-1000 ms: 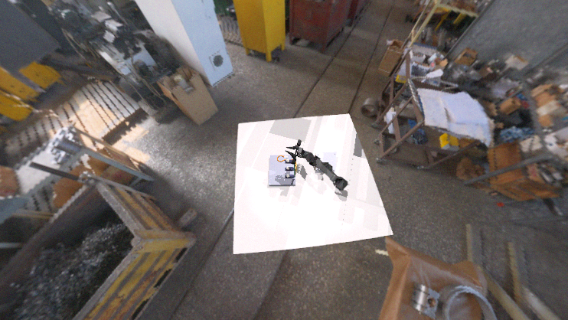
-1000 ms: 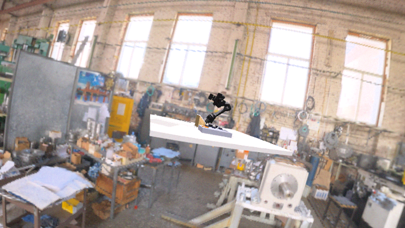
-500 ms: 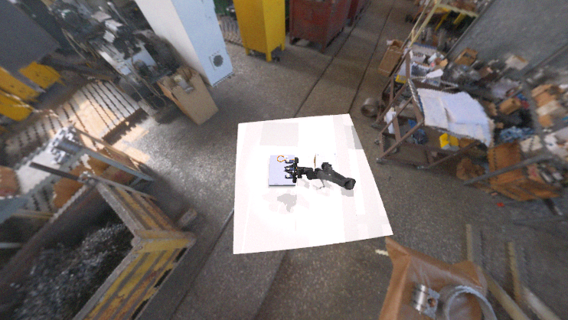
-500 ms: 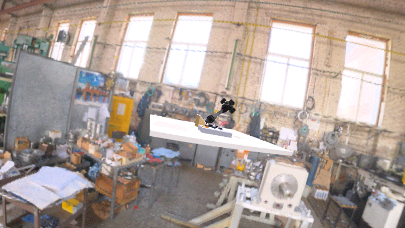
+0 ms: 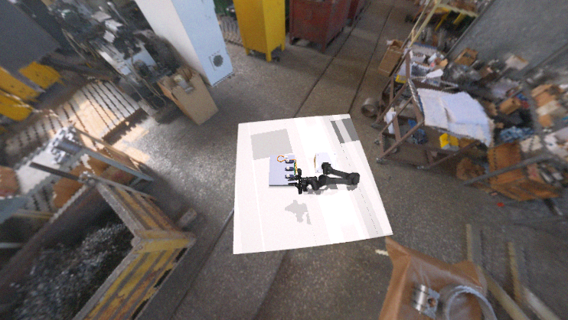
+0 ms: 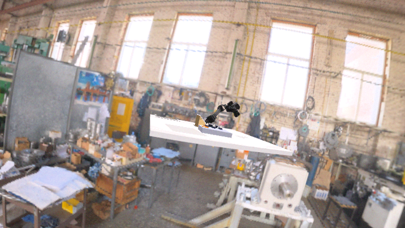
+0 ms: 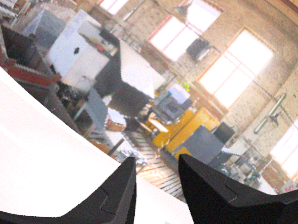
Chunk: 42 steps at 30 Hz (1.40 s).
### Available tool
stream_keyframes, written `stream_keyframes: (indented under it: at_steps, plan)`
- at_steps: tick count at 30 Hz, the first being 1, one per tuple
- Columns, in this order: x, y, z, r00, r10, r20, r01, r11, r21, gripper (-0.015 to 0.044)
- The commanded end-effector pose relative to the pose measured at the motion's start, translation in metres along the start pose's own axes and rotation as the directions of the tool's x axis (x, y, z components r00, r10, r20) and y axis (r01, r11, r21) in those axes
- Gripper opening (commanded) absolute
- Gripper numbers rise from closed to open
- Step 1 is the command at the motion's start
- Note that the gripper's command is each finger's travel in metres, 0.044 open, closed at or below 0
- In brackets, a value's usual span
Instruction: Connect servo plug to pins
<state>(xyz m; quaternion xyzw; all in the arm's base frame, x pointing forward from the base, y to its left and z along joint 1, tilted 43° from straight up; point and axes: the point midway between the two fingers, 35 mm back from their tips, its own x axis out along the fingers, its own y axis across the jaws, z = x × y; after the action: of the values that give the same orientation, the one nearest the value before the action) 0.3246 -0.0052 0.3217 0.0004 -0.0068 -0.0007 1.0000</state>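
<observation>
The holder (image 5: 278, 171) (image 6: 216, 131) is a pale grey-blue block on the white table (image 5: 270, 222) (image 6: 175, 136). Several small dark servos sit along its right side in the top view. An orange lead (image 5: 280, 158) loops at its upper end, and coloured wires run along its right edge. The plug, pins and coloured band with its dot are too small to make out. My gripper (image 5: 289, 181) (image 7: 157, 163) is partly open, with nothing between its fingers. It is raised above the table and overlaps the holder's lower right corner in the top view. The wrist view shows no holder or plug.
A white piece with a tan side (image 5: 315, 162) (image 6: 197, 120) stands on the table beside the holder, close to the arm. The arm (image 5: 335, 174) (image 6: 216, 113) reaches past it. The wrist view looks over the table's curved-looking edge toward the workshop.
</observation>
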Motion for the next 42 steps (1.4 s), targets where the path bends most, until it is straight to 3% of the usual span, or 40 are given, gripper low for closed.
stream_keyframes:
  at_steps: [1, 11, 23, 33, 42]
  plan:
    - [0.016, -0.005, -0.015, 0.995, -0.001, -0.099, -0.001, 1.000, -0.026, 0.0115]
    - [0.060, -0.030, -0.075, 0.904, 0.018, -0.427, -0.038, 0.999, -0.039, 0.0115]
    - [0.085, -0.064, -0.156, 0.669, 0.098, -0.737, -0.076, 0.995, 0.064, 0.0115]
    - [0.084, -0.092, -0.222, 0.426, 0.231, -0.875, -0.056, 0.972, 0.229, 0.0115]
    - [0.072, -0.113, -0.275, 0.220, 0.395, -0.892, 0.022, 0.912, 0.409, 0.0115]
